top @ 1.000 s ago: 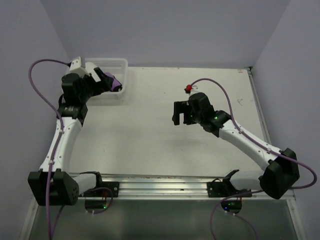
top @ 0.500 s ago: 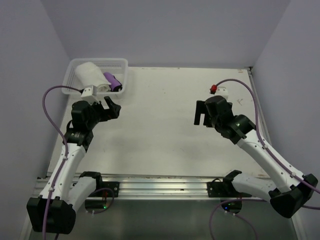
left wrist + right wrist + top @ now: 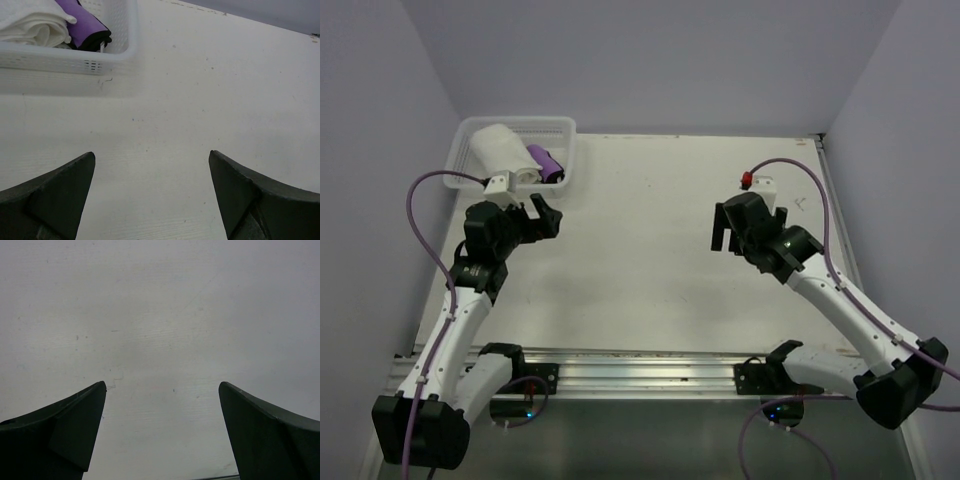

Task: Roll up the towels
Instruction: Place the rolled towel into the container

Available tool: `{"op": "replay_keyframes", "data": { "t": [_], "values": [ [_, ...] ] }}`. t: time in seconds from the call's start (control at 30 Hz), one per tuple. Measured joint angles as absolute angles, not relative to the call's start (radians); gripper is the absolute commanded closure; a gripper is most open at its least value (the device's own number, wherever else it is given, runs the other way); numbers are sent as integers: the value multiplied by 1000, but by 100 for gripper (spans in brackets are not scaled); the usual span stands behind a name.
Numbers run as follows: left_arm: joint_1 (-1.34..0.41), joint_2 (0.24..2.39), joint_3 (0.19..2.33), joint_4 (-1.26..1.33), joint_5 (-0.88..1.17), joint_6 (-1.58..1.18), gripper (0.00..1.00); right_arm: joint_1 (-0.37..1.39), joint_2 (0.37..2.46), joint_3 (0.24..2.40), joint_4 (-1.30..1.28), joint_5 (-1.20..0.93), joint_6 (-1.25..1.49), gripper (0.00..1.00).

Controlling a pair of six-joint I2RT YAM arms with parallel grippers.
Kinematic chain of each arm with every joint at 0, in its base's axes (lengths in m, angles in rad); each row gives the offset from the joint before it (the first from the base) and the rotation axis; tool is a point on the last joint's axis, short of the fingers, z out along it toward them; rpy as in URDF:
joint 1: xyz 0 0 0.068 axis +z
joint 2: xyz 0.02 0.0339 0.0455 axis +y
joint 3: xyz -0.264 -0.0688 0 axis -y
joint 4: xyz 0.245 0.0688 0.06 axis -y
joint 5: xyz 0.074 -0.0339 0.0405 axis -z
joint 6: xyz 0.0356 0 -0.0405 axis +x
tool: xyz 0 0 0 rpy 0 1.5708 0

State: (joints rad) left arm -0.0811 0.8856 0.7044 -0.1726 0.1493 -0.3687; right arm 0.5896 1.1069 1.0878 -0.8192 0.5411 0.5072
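Both towels lie rolled side by side in the white mesh basket (image 3: pixel 470 183) at the table's far left corner: the large fluffy white towel (image 3: pixel 498 148) on the left and the small purple towel (image 3: pixel 546 162) with dark trim on the right. The left wrist view shows the white towel (image 3: pixel 30 22), the purple towel (image 3: pixel 85 25) and the basket (image 3: pixel 65 55) at its upper left. My left gripper (image 3: pixel 548 214) hovers just in front of the basket, open and empty (image 3: pixel 151 157). My right gripper (image 3: pixel 723 240) is over the right half of the table, open and empty (image 3: pixel 162 385).
A small white block with a red part (image 3: pixel 752 181) is mounted on the right gripper, with that arm's purple cable (image 3: pixel 800 175) looping above it. Grey walls close the left, back and right sides. A metal rail (image 3: pixel 640 365) runs along the near edge.
The left gripper has pulled back out of the basket toward the near side. The right gripper has shifted to the right. Both barely moved in the last half second.
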Motion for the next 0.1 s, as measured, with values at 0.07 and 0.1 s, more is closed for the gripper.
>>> {"op": "replay_keyframes", "data": {
  "t": [0.07,0.1],
  "values": [
    [-81,886,704,-173,144,-364,0,590,1114,1087,-815,541,507,1],
    [-81,886,704,-173,141,-362,0,590,1119,1087,-814,541,507,1]
  ]
}}
